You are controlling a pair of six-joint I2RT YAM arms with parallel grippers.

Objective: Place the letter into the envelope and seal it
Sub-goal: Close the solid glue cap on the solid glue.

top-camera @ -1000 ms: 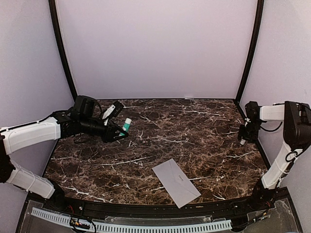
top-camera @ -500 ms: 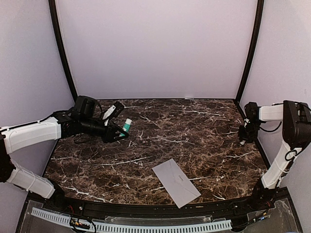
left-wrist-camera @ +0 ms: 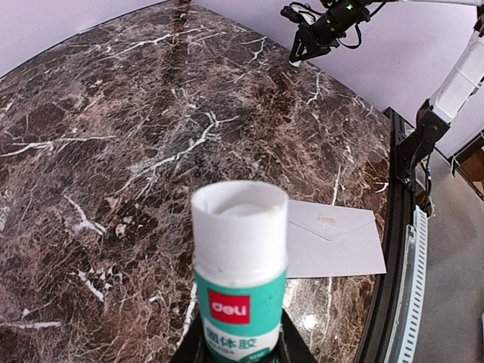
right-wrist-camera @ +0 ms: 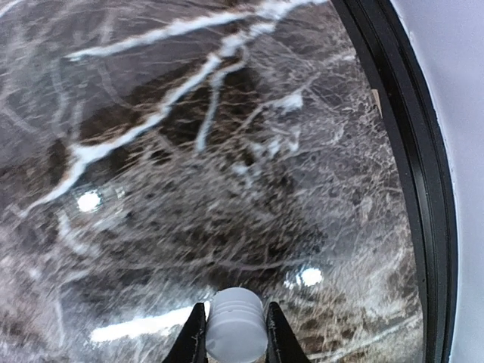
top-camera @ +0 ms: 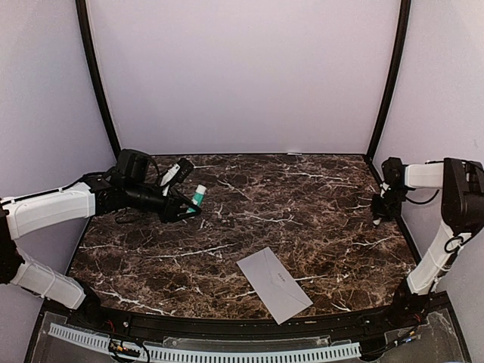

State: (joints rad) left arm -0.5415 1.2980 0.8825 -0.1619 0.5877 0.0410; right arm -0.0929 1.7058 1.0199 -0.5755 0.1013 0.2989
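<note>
The grey envelope lies flat near the table's front edge, flap closed; it also shows in the left wrist view. The cream letter is not in view. My left gripper is shut on a green and white glue stick, uncapped, held above the left part of the table. My right gripper is shut on the white ribbed glue cap, just above the marble at the far right edge.
The dark marble table has a raised black rim close to my right gripper. Purple walls enclose the back and sides. A white perforated rail runs along the front.
Both arms have barely moved. The right gripper shifted very slightly near the right edge. The envelope has not moved.
</note>
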